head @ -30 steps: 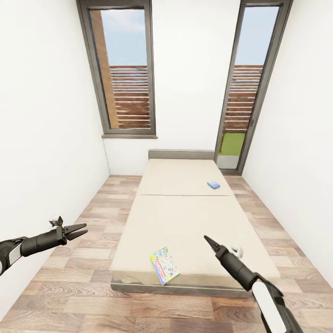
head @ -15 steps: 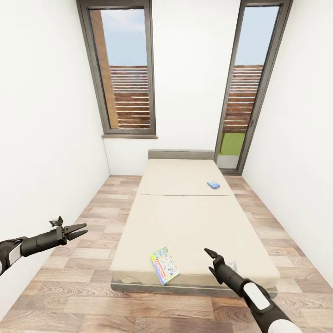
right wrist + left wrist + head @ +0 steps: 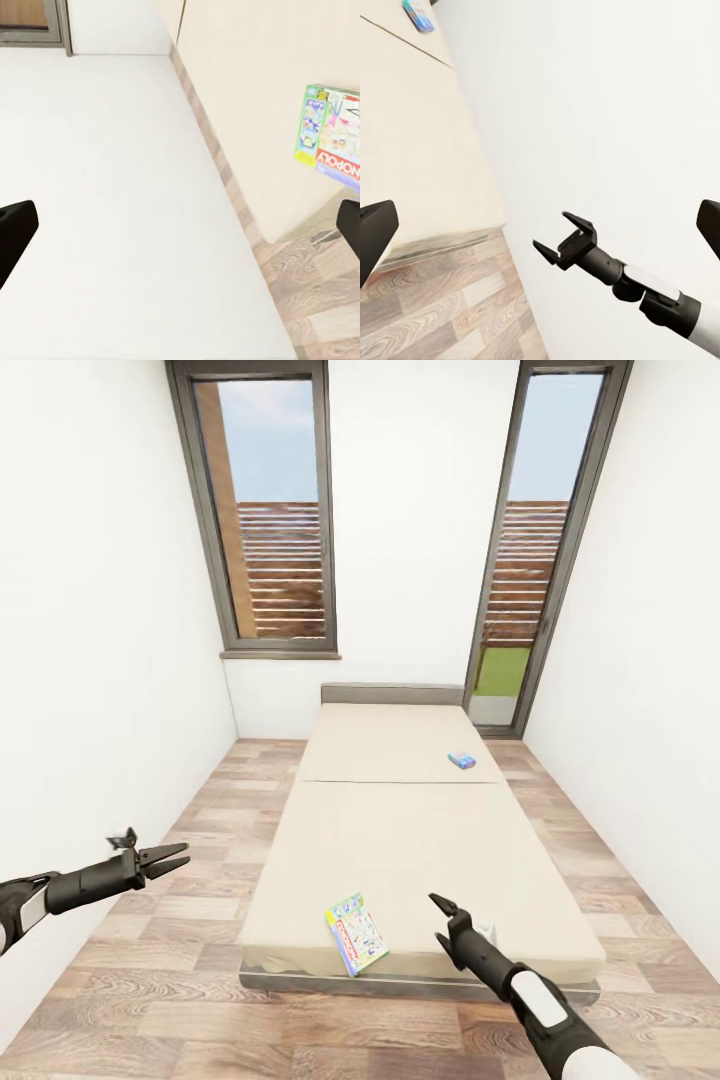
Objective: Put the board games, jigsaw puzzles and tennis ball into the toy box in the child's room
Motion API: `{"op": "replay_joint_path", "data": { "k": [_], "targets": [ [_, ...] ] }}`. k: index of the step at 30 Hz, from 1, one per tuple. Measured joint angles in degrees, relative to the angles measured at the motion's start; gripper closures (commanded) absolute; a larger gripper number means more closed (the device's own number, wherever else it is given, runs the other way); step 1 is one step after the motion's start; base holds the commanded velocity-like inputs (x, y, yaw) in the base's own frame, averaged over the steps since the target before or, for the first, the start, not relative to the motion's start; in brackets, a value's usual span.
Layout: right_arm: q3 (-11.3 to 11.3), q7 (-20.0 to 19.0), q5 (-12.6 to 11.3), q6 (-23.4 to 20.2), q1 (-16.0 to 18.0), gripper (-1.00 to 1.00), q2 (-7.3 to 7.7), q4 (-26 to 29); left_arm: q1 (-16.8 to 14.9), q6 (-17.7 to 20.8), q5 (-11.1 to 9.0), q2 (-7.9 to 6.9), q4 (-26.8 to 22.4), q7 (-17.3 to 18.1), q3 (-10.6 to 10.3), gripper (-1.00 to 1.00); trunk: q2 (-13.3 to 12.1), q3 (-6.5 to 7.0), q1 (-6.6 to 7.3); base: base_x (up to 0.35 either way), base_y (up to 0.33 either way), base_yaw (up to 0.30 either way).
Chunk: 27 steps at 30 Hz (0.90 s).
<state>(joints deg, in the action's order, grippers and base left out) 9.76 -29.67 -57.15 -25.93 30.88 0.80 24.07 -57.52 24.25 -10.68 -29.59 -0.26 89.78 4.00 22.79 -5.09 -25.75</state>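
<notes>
Two board games lie on the bed [image 3: 400,830]. The green-edged one with a white busy cover [image 3: 356,933] sits at the near-left corner of the mattress, and its cover [image 3: 330,135] reads MONOPOLY. The small blue one [image 3: 461,760] rests farther up on the right side, also seen in the left wrist view [image 3: 418,15]. My right gripper [image 3: 441,918] hovers open over the bed's near end, to the right of the green-edged game, and its open jaws [image 3: 564,241] show empty. My left gripper [image 3: 183,856] is open over the floor, left of the bed.
White walls close in on both sides of the bed. Wood-plank floor [image 3: 200,810] runs along its left and right sides. Two tall grey-framed windows [image 3: 270,510] stand behind the grey headboard [image 3: 392,693].
My right arm has dropped lower and moved slightly left, nearer the green-edged game. The left arm and both games have stayed put.
</notes>
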Motion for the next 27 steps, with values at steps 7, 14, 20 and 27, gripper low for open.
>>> {"op": "replay_joint_path", "data": {
  "k": [7,14,20,27],
  "targets": [
    [0.06,-3.48,0.05,-0.22,-0.01,-1.0,-0.78,0.02,0.0,0.1,-0.07,1.32,0.04,0.0,0.0,-1.0,0.0,0.0,0.0,0.0,0.0,0.0],
    [-0.06,-4.17,0.08,-0.26,-0.07,-1.0,-0.87,0.04,0.0,0.16,-0.05,2.52,0.13,0.0,-0.02,-1.0,0.0,0.0,0.0,0.0,0.0,0.0],
    [-0.38,-4.26,-0.05,-0.22,-0.11,-1.0,-1.54,-0.06,0.04,0.61,0.07,5.18,0.17,0.0,-0.02,-1.0,1.59,-0.72,-0.88,0.0,0.0,0.0],
    [-0.37,-4.18,-0.04,-0.22,-0.15,-1.0,-2.49,-0.14,0.08,0.8,0.09,5.61,0.17,0.0,-0.02,-1.0,4.41,-1.98,-2.42,0.0,0.0,0.0]
  ]
}}
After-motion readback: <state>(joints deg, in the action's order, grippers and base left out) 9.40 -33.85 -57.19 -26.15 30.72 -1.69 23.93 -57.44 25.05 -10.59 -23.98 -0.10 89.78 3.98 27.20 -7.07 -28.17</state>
